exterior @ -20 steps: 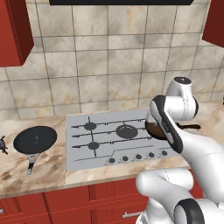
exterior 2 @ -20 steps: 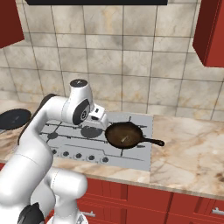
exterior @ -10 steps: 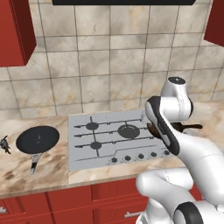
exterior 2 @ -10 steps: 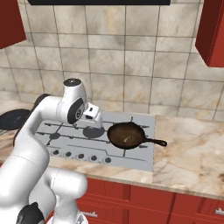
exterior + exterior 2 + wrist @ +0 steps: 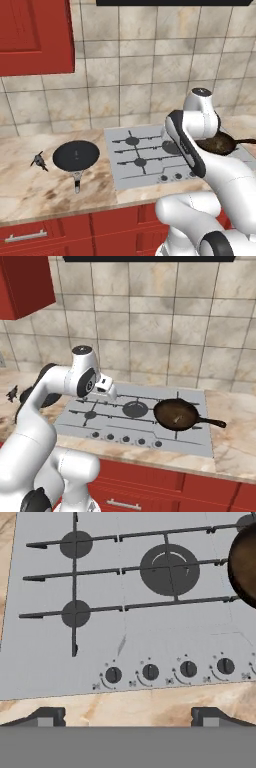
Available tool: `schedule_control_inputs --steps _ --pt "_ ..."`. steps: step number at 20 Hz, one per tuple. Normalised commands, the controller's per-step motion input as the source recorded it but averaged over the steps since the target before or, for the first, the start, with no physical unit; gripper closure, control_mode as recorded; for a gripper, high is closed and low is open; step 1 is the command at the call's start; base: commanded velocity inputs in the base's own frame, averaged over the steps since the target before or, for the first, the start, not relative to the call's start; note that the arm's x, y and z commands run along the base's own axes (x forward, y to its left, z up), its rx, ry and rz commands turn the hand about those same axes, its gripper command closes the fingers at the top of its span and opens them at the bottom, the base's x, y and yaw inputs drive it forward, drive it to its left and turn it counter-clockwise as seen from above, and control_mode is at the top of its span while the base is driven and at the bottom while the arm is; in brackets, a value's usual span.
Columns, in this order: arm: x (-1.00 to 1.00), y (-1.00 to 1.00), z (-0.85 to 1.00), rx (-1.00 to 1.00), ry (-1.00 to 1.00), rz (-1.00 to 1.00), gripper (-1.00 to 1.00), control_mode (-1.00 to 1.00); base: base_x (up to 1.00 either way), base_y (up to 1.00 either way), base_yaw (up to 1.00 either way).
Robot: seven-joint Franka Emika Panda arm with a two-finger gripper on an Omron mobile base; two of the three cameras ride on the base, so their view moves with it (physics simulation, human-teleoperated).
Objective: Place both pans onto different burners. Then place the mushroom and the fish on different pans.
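Brown pan (image 5: 176, 414): seated on the cooktop's (image 5: 100, 647) right burner. Black pan (image 5: 76, 156): on the tabletop (image 5: 30, 185) left of it, fish (image 5: 38, 160) just beside. Hand (image 5: 127, 714): spread, empty. Risk: thin grey handle (image 5: 77, 180) slips; swinging pan knocks the fish.

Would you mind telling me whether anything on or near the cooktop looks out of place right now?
Only the black pan, which sits on the marble counter left of the cooktop rather than on a burner. The brown pan rests on the right burners. Nothing looks spilled or damaged.
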Motion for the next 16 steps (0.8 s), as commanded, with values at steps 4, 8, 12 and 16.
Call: schedule_control_inputs --steps 4,8,12,16 --pt "0.0 0.0 0.0 0.0 0.0 0.0 -1.0 1.0 -0.09 0.67 0.0" --pt "0.0 0.0 0.0 0.0 0.0 0.0 -1.0 1.0 -0.02 0.57 0.0" --pt "0.0 0.0 0.0 0.0 0.0 0.0 -1.0 1.0 0.01 0.3 0.0" --pt "0.0 0.0 0.0 0.0 0.0 0.0 -1.0 1.0 0.14 0.05 0.0"
